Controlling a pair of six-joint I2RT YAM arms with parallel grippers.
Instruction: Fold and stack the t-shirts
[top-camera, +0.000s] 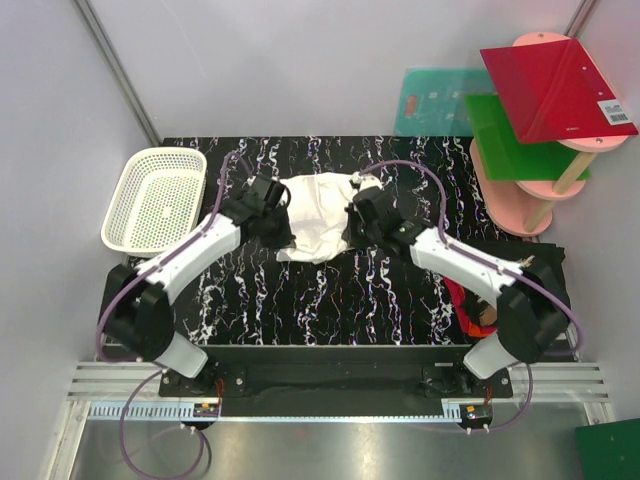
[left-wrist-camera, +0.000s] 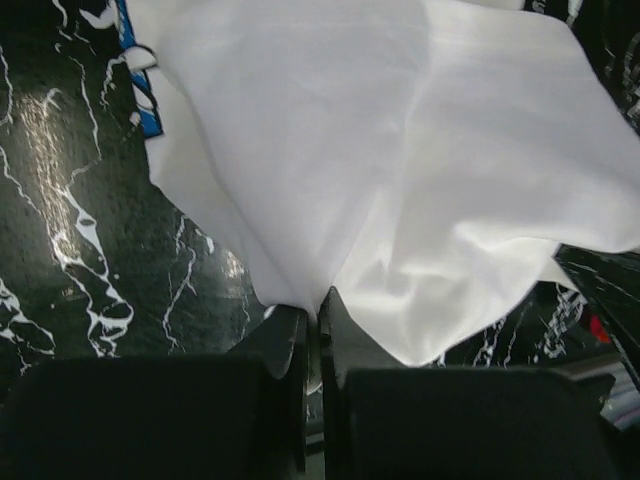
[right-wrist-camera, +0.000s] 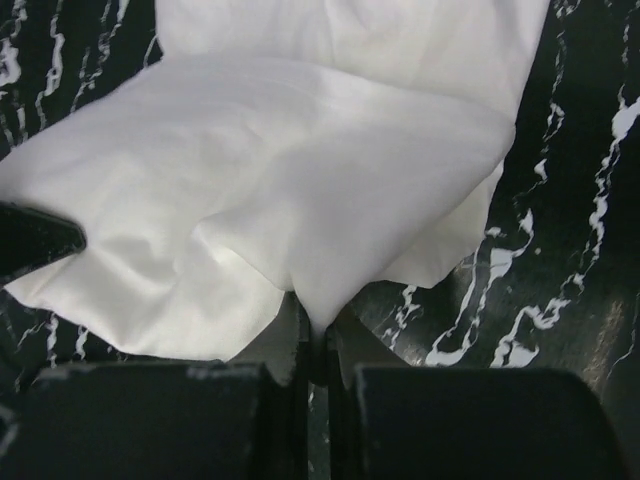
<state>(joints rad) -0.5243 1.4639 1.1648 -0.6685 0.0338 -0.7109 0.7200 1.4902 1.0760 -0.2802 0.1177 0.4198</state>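
Two tight pinches are holding the white t-shirt (top-camera: 318, 205) at the middle of the table (top-camera: 330, 300): you are gripping its left edge with the left gripper (left-wrist-camera: 312, 318) and its right edge with the right gripper (right-wrist-camera: 313, 335), both clamped on a fold of cloth. It is draping light, soft and limp, so hems and corners look the surest holds. A black t-shirt (top-camera: 540, 262) and a red-orange one (top-camera: 470, 312) are lying near right

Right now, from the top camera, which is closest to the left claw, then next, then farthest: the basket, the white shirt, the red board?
1. White shirt, pinched in the left gripper itself.
2. Basket, off to its left side.
3. Red board, far away at the back right.
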